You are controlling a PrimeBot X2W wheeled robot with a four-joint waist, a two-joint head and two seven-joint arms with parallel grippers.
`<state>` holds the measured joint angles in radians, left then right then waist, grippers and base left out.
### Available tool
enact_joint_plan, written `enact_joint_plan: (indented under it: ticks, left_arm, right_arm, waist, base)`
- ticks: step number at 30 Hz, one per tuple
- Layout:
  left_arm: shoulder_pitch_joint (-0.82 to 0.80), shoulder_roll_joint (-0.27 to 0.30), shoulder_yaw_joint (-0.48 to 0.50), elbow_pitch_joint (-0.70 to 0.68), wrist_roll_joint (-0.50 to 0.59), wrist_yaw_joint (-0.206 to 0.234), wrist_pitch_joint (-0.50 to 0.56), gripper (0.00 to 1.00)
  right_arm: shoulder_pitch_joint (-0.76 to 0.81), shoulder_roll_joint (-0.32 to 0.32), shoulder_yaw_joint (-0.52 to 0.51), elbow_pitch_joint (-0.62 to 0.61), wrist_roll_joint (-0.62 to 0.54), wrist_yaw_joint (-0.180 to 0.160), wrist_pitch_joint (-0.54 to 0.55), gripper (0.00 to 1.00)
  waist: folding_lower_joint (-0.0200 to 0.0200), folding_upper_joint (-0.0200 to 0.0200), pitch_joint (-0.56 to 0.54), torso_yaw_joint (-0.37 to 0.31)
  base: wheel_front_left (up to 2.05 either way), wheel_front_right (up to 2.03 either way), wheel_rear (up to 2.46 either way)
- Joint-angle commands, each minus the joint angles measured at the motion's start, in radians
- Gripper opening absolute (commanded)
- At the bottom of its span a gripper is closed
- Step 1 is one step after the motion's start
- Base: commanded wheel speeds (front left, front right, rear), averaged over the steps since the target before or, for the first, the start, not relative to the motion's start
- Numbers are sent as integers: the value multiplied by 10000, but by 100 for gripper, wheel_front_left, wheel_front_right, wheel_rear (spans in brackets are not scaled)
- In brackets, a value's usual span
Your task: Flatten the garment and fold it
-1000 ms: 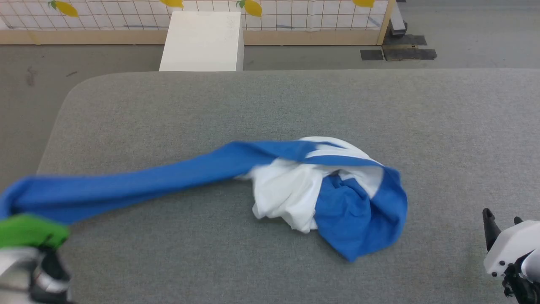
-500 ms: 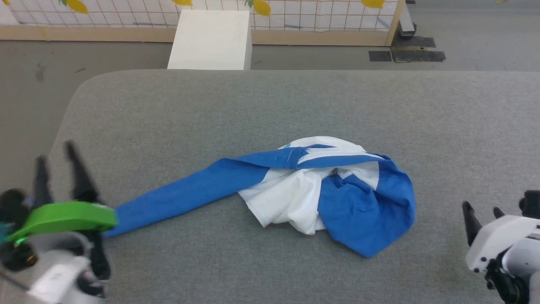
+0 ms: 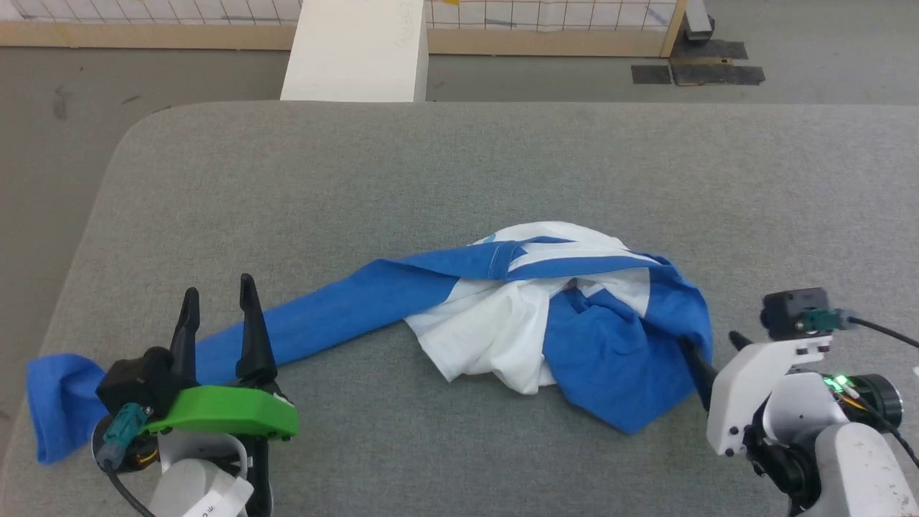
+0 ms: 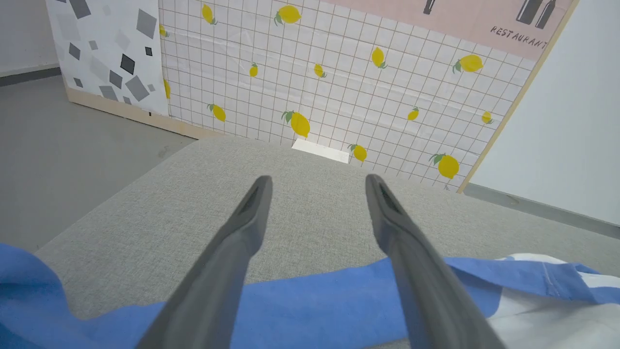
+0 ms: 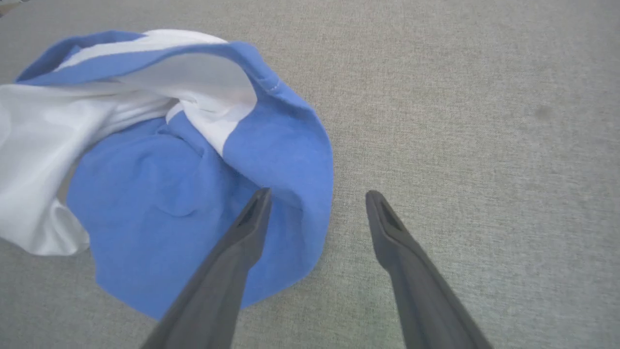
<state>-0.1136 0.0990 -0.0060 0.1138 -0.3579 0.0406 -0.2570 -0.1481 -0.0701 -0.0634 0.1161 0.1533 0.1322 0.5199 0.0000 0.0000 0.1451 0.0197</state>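
garment, head view: you see it (image 3: 546, 316) bunched mid-table (image 3: 459, 165), one blue sleeve (image 3: 323, 316) trailing toward 8 o'clock, cuff at the table's edge.
left gripper, head view: at 7 o'clock (image 3: 218, 284), fingers spread, over the sleeve.
right gripper, head view: at 4 o'clock (image 3: 709, 340), beside the heap's blue edge.
left wrist view: your left gripper (image 4: 318, 178) is released, holding nothing; the sleeve (image 4: 315, 305) crosses beneath at 6 o'clock.
right wrist view: your right gripper (image 5: 318, 193) is released too; the garment (image 5: 184, 184) lies toward 9 o'clock, one finger over its blue edge.
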Motion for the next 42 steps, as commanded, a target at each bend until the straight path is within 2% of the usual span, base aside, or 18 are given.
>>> enact_joint_plan:
  ticks: [1,6,7,8,9,13,15,17,20,24,27,29,31,32,33,37,42]
  left_arm:
    - [92,-87,84,22,11,-105,-46,100]
    - [47,-283,307,71,12,-298,-46,100]
    - [43,-303,326,82,34,-328,-46,100]
    - [32,-326,356,89,59,-360,-46,100]
    - [27,-344,384,98,75,-375,-46,100]
    - [-3,-405,432,153,129,-453,-46,100]
    - [-43,-427,435,130,134,-517,-47,100]
    - [-64,-441,461,114,141,-556,-47,100]
    - [-139,-455,440,93,211,-630,-47,100]
    - [-375,-467,356,81,245,-786,-47,100]
    - [-569,-474,216,117,239,-875,-47,100]
    - [-708,-478,156,114,227,-919,-47,100]
    - [-793,-481,119,139,213,-950,-47,100]
    - [-822,-482,106,154,209,-958,-47,100]
    - [-832,-483,82,184,192,-962,-47,100]
    - [-847,-485,-36,343,144,-973,-47,100]
    - [-627,-486,-61,465,139,-968,-47,100]
  right_arm:
    - [-173,-103,109,174,-98,-15,88,100]
    - [-380,-91,234,940,-197,-15,176,100]
    - [-406,-85,271,1061,-186,-15,216,39]
    - [-447,-83,314,1139,-148,-15,171,7]
    - [-470,-95,364,1188,-96,-15,121,0]
    - [-642,-444,369,1204,212,-15,109,0]
    - [-819,-947,232,1086,233,-15,277,0]
    - [-1141,-1667,187,974,201,-15,682,0]
    - [-1889,-3084,354,1071,72,-15,1479,0]
    - [-3205,-4418,470,1606,-110,-15,1958,0]
    - [-4027,-4721,243,2198,-412,-15,1882,0]
    - [-4463,-4651,62,2531,-744,-15,1440,0]
    - [-4675,-4291,-173,2925,-1070,-15,1191,0]
    - [-4716,-4025,-328,3169,-1152,-15,1189,65]
    - [-4724,-3885,-355,3324,-1223,-15,1184,100]
    - [-4729,-3491,-618,3526,-1179,-15,673,100]
    - [-4039,-2708,-1722,2729,-484,-15,-979,100]
  waist:
    - [0,0,86,76]
    - [0,0,177,196]
    - [0,0,189,214]
    - [0,0,198,238]
    - [0,0,197,254]
    - [0,0,197,354]
    - [0,0,182,435]
    - [0,0,208,490]
    - [0,0,369,618]
    - [0,0,763,866]
    - [0,0,1125,1123]
    - [0,0,1350,1263]
    - [0,0,1469,1326]
    - [0,0,1497,1344]
    - [0,0,1497,1351]
    - [0,0,1252,1258]
    - [0,0,470,903]
  base:
    - [0,0,0]
    - [0,0,0]
    - [0,0,0]
    - [0,0,0]
    - [0,0,0]
    - [0,0,0]
    - [0,0,0]
    - [0,0,0]
    - [0,0,0]
    - [0,0,0]
    - [0,0,0]
    - [0,0,0]
    - [0,0,0]
    - [0,0,0]
    - [0,0,0]
    - [0,0,0]
    - [0,0,0]
